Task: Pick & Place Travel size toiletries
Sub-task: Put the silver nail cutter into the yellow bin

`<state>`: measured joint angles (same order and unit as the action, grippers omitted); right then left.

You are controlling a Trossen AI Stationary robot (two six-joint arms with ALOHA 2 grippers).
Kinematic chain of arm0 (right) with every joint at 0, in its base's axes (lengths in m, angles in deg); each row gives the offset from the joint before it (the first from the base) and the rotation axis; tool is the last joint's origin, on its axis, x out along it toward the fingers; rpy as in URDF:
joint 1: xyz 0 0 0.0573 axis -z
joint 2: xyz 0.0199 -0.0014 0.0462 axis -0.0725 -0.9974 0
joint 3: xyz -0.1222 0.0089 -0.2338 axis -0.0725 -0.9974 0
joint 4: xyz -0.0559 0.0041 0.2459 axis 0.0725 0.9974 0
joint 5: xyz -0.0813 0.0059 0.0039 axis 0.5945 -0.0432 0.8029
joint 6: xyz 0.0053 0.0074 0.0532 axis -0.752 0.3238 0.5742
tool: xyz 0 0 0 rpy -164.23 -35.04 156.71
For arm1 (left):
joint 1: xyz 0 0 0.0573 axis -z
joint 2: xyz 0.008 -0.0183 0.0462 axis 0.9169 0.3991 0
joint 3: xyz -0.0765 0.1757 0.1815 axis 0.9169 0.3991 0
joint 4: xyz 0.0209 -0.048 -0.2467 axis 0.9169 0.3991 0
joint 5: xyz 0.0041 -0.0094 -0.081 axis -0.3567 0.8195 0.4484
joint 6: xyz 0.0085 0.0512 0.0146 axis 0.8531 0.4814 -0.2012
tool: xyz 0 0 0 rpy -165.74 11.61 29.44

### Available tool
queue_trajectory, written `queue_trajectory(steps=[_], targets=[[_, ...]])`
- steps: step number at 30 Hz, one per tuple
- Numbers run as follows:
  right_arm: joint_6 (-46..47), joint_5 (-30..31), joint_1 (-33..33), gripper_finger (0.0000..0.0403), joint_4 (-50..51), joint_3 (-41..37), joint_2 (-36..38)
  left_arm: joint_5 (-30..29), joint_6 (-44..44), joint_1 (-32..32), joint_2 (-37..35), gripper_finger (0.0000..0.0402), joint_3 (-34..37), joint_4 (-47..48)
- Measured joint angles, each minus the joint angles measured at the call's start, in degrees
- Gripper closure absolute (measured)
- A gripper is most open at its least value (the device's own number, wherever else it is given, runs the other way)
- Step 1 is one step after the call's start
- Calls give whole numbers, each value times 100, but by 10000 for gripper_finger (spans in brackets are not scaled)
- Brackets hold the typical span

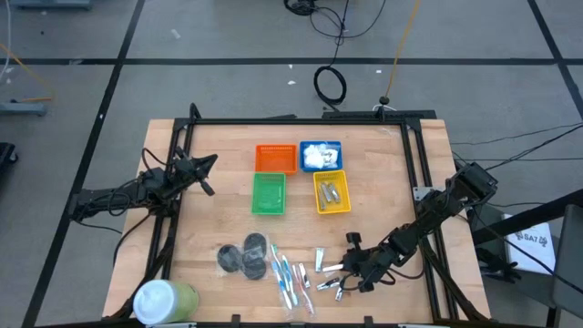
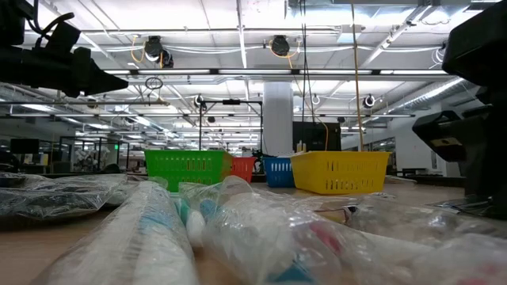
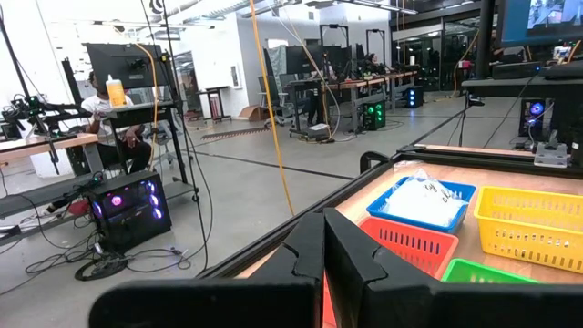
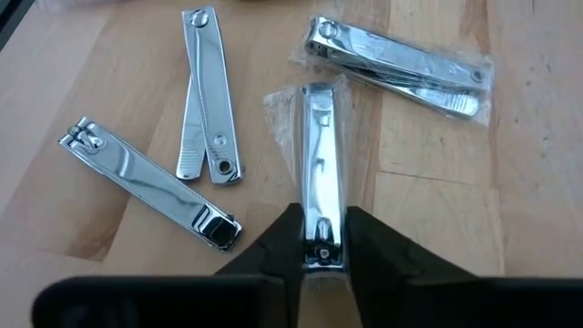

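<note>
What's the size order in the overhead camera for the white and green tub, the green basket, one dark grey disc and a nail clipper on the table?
Largest to smallest in the high view:
1. White-and-green tub
2. Green basket
3. Dark grey disc
4. Nail clipper

A: R arm? 
B: Reaching in from the right side, stretching low twd the near edge. Right gripper (image 4: 323, 239) is pointing down, fingers (image 4: 278, 246) pressing both sides of a clipper (image 4: 322, 164).
A: L arm?
B: Waiting at the left edge, left gripper (image 3: 323, 239) w/ fingers sitting together.
</note>
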<state>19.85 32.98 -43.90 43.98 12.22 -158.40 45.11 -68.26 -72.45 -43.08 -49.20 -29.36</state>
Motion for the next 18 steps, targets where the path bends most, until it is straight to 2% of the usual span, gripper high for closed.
queue_trajectory(steps=[4, 8, 18], targets=[[-140, -2, 0, 333, -162, -7, -2, 1, 0, -1, 0, 401, 0, 0], [-257, 9, 4, 345, -144, -11, 97, 0, 0, 0, 0, 401, 0, -1], [-488, 37, 4, 341, -169, -11, 926, 0, 0, 1, 0, 401, 0, -2]])
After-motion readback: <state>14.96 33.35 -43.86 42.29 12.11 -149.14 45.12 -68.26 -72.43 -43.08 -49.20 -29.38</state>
